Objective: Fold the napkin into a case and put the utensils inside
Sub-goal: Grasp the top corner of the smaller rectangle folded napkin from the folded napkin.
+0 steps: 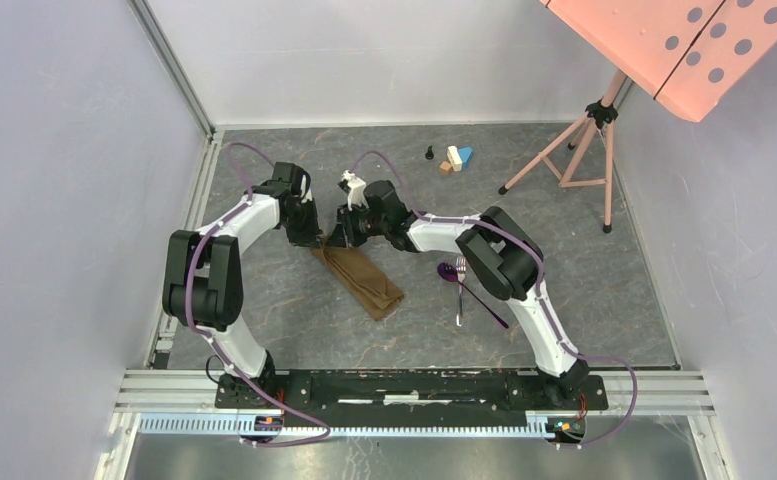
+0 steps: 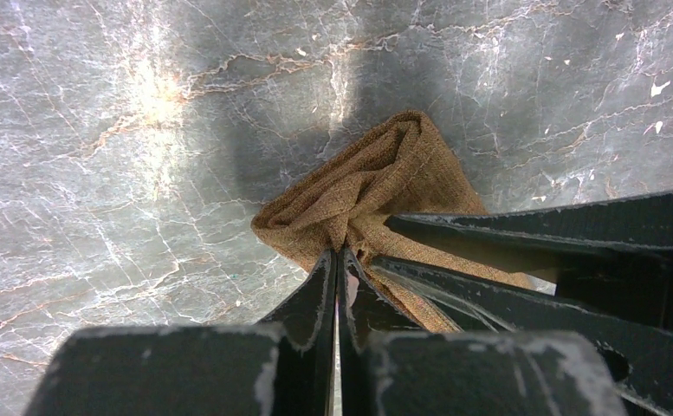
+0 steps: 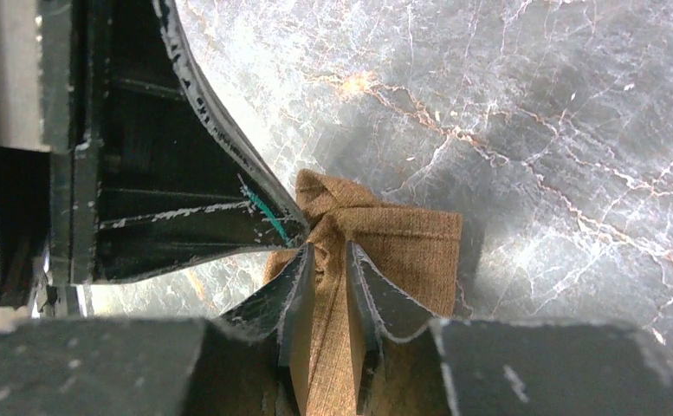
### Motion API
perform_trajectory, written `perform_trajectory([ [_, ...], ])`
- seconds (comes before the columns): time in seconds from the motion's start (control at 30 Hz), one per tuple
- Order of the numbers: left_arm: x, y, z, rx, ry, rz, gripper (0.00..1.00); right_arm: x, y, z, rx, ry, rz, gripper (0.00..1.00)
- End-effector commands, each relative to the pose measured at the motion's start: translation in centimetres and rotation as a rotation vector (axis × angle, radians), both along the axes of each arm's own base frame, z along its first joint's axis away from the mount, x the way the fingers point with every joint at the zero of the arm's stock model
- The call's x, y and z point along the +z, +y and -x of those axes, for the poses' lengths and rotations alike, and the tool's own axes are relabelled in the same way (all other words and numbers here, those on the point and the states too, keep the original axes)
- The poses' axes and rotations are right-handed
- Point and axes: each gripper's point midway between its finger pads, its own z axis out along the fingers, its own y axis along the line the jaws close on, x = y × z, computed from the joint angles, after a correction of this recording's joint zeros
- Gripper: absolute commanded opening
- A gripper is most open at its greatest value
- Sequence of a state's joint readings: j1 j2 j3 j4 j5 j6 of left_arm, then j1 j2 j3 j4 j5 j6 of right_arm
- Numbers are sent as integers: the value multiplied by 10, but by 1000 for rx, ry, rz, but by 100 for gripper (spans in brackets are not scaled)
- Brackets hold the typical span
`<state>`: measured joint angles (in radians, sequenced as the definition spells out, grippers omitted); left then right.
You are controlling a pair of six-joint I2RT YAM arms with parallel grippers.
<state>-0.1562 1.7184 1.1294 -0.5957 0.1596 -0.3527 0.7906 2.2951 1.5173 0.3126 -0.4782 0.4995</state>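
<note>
Pale lilac walls [image 1: 64, 150] enclose a grey marbled tabletop [image 1: 614, 300] and pink tripod [image 1: 608, 170]

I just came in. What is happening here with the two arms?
Both arms are working on the napkin, which is folded into a narrow strip on the table. The left gripper pinches its far end, and the right gripper is closing there, close beside it. The spoon and the fork lie on the table to its right, not yet inside.

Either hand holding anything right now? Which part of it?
Only the left: left hand pinches the folded napkin at its far end, and right hand is closing there, by its side.
</note>
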Motion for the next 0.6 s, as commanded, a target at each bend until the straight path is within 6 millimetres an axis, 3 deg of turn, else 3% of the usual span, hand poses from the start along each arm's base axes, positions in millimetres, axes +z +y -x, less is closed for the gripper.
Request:
perform_trajectory([
  [0.0,14,-1,-13,13,-60,16,3,0,14,-9,3,-11,-22,24],
  [0.1,17,-4,-17,10,-70,27,3,-14,21,2,18,16,-10,15],
  [0.23,19,-13,-29,12,-76,68,3,-41,33,34,34,41,25,8],
  [0.33,14,-24,-32,38,-45,126,7,-51,23,38,-14,56,21,6],
  [0.47,22,-15,-21,92,-51,162,28,-40,5,22,-47,46,16,7],
  [0.57,31,9,-2,165,-47,200,48,-31,-5,15,-56,41,3,9],
])
